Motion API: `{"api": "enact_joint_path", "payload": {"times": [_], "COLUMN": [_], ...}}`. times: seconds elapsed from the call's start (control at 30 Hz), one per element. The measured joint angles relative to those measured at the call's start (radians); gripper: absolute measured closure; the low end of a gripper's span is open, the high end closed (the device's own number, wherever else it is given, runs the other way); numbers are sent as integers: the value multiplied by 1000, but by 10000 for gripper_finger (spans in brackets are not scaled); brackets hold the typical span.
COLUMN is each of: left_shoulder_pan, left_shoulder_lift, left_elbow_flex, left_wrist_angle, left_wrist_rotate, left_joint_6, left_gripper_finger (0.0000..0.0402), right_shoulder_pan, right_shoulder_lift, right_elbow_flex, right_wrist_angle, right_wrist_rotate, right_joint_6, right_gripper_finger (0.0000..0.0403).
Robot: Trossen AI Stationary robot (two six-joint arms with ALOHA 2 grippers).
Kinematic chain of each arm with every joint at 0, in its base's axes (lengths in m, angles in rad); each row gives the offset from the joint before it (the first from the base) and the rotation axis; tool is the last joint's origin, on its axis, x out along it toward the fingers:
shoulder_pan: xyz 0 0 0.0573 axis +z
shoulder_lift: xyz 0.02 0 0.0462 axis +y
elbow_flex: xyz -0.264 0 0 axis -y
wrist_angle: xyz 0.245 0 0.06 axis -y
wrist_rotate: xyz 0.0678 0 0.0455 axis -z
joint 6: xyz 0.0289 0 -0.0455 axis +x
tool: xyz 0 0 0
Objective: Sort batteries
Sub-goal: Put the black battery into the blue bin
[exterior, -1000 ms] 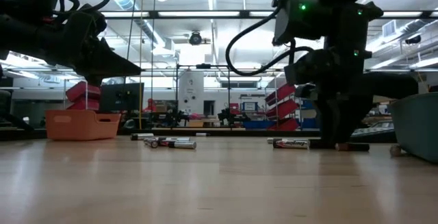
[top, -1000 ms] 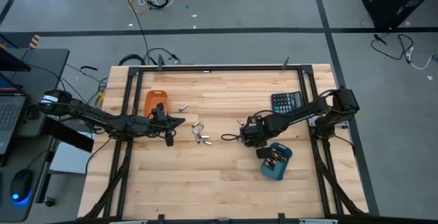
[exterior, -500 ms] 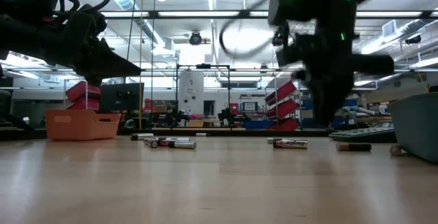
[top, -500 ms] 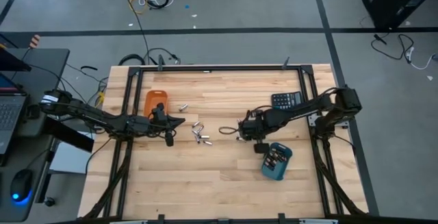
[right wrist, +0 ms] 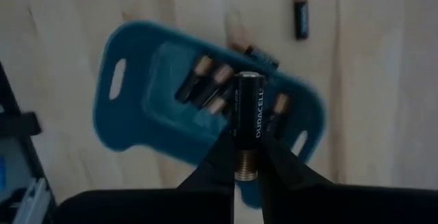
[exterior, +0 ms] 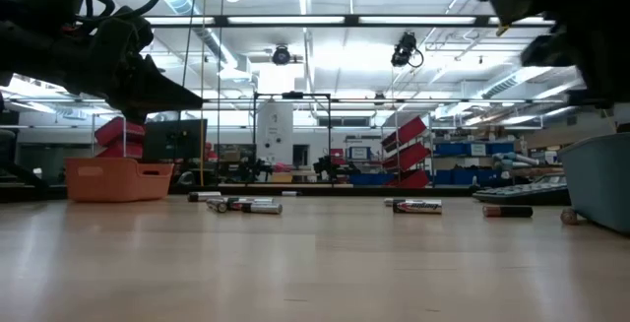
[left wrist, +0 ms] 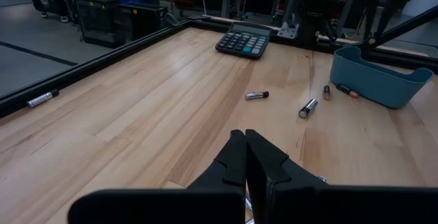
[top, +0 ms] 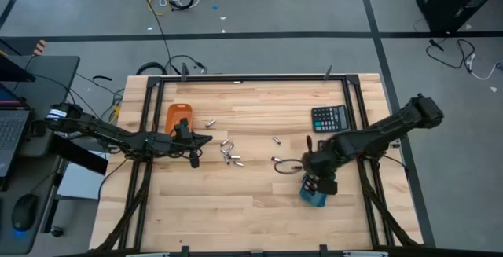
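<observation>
We see the right gripper (right wrist: 245, 157) clamping a battery (right wrist: 248, 125) above the blue tray (right wrist: 130, 121); left gripper (left wrist: 245, 157) closed, bare tabletop (left wrist: 137, 121) ahead.

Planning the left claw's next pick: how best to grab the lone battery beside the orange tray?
Pinch the battery across its middle from straight above, probably: it lies flat on the table, apart from the orange tray, so its round sides are free.
</observation>
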Motion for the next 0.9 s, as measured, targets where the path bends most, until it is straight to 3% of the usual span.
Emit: {"api": "enact_joint_path", "payload": {"times": [0.17,0.27,0.4,0.6,0.73,0.9], "left_shoulder_pan": [0,0,0,0,0,0], "left_shoulder_lift": [0,0,0,0,0,0], "left_elbow_flex": [0,0,0,0,0,0], "left_wrist_angle": [0,0,1,11,19,18], "left_wrist_rotate": [-3,-3,-2,-2,-2,-2], "left_joint_6": [0,-1,-6,-9,-11,-11], "left_gripper_finger": [401,401,401,401,401,401], "right_shoulder_pan": [58,74,74,19,-27,-51], "right_shoulder_lift": [-30,-15,-2,-4,81,229], "right_elbow_flex": [-39,-55,-57,-40,-39,-39], "right_wrist_angle": [11,20,44,302,465,484], "right_wrist_rotate": [96,96,111,353,319,144], "right_joint_6": [191,218,190,107,1,-45], "right_gripper_finger": [306,260,235,255,288,327]}}
